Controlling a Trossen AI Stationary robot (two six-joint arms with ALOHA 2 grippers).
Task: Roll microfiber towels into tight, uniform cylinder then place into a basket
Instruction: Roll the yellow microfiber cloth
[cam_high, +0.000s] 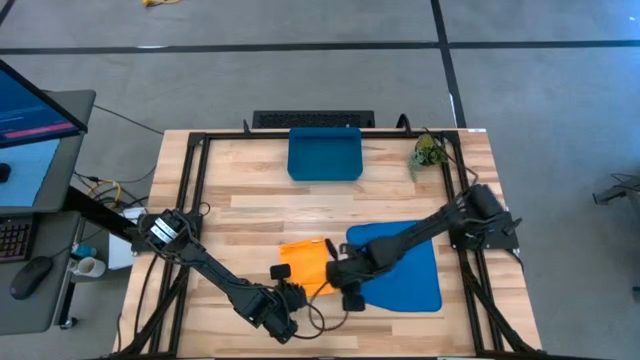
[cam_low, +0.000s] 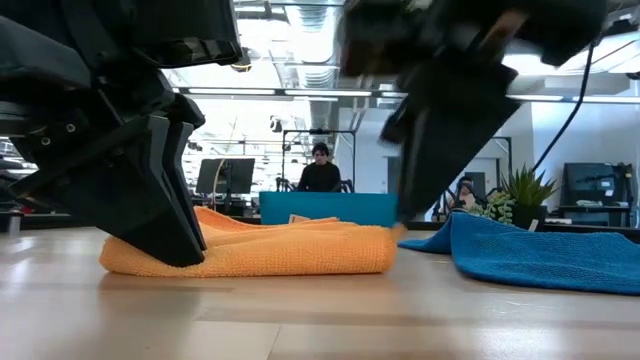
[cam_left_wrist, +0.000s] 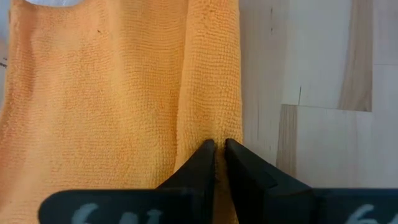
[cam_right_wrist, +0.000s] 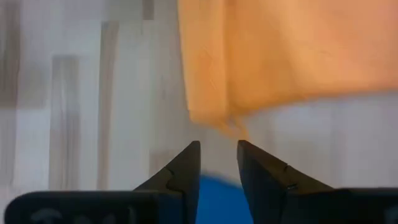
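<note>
Orange towel (cam_high: 306, 263) lies part-rolled mid-table beside the blue towel (cam_high: 405, 268), its rolled edge pinched by the left gripper (cam_left_wrist: 216, 163) to anchor it, while the right gripper (cam_right_wrist: 217, 163) hovers narrowly parted, empty.

Bare counter (cam_high: 250, 200) lay open between the basket (cam_high: 325, 155) and both towels. The plant (cam_high: 428, 152) stood beside the basket; both arms crowded the orange towel (cam_high: 305, 262).
</note>
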